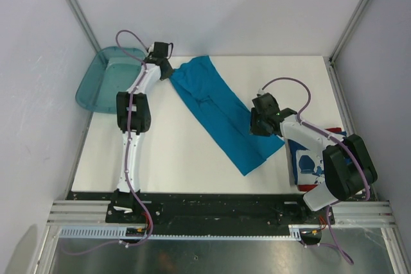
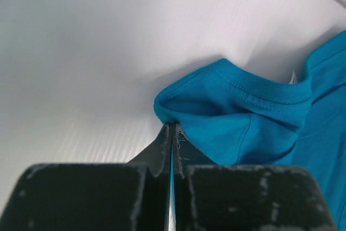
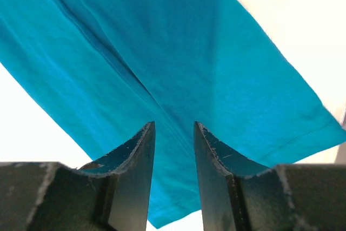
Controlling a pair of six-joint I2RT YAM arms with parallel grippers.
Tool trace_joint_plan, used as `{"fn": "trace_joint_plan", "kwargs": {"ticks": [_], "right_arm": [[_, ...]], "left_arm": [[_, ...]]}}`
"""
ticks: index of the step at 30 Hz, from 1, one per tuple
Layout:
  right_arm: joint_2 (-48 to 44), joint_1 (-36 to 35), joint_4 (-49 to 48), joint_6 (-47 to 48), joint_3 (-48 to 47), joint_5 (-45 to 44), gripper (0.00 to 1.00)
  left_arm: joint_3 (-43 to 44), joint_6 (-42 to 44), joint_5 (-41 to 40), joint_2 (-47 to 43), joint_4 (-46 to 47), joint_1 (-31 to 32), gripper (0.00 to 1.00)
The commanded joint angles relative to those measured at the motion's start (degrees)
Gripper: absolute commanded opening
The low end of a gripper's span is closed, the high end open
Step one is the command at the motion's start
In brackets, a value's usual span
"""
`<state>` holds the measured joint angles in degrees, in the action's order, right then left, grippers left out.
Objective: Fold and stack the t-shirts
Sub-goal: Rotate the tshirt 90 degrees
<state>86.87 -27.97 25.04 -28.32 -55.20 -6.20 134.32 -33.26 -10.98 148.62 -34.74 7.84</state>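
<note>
The teal-blue t-shirt (image 1: 218,110) lies as a long folded strip, running diagonally from the back centre toward the front right. My left gripper (image 1: 169,72) is at its far-left corner. In the left wrist view that gripper (image 2: 172,126) is shut on the shirt's (image 2: 254,117) edge near the collar, with a thin sliver of cloth between the jaws. My right gripper (image 1: 254,125) hovers over the strip's right side. Its jaws (image 3: 174,128) stand open above the cloth (image 3: 162,47), holding nothing. The folded dark blue printed t-shirt (image 1: 313,162) lies at the front right, partly under the right arm.
A translucent teal bin (image 1: 96,85) hangs over the table's back-left edge, just left of the left arm. The white table (image 1: 180,152) is walled in by white panels and metal frame posts (image 1: 74,1).
</note>
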Motion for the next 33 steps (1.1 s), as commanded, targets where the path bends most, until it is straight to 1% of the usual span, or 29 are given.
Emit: {"fn": "trace_joint_plan", "kwargs": {"ticks": [1, 5, 8, 11, 13, 15, 17, 19, 22, 27, 31, 33], "right_arm": [[-1.9, -0.3, 0.0, 1.5, 0.0, -0.6, 0.4], [-1.6, -0.5, -0.5, 2.0, 0.0, 0.6, 0.4], [-1.2, -1.0, -0.9, 2.4, 0.0, 1.6, 0.4], [-1.0, -1.4, -0.9, 2.8, 0.0, 1.9, 0.4], [-0.7, -1.5, -0.8, 2.9, 0.0, 1.9, 0.4], [-0.4, -1.5, -0.8, 3.1, 0.0, 1.8, 0.41], [-0.3, -1.5, -1.0, 3.1, 0.0, 1.9, 0.41], [-0.4, -1.7, -1.4, 3.2, 0.0, 2.4, 0.41], [0.3, -2.5, -1.8, 3.8, 0.0, 3.2, 0.42], [-0.4, -2.0, -1.0, 4.1, 0.9, 1.7, 0.42], [-1.4, 0.0, 0.0, 3.0, 1.6, 0.9, 0.42], [-1.5, 0.8, 0.5, 2.2, 2.0, 0.1, 0.42]], "left_arm": [[4.7, -0.7, -3.0, 0.9, 1.8, -1.6, 0.0], [6.6, -0.4, -1.9, 2.0, 2.1, -2.9, 0.0], [9.8, 0.5, 0.8, 3.9, 2.6, -4.1, 0.0], [10.5, 0.6, 3.1, 4.4, 3.6, -4.9, 0.01], [10.5, 0.7, 5.9, 4.4, 4.0, -5.1, 0.09], [9.4, 1.1, 8.0, 3.4, 4.1, -5.0, 0.24], [7.0, 1.8, 8.9, 1.2, 4.3, -4.5, 0.36], [3.5, 2.4, 9.8, -1.5, 4.3, -4.3, 0.45], [-2.3, 2.7, 10.4, -7.0, 4.4, -3.9, 0.5], [-14.2, 3.6, 11.4, -17.6, 4.5, -2.1, 0.51], [-28.1, 2.4, 11.2, -27.9, 5.0, 0.3, 0.5], [-36.0, 1.1, 12.2, -33.2, 5.8, 2.1, 0.47]]}}
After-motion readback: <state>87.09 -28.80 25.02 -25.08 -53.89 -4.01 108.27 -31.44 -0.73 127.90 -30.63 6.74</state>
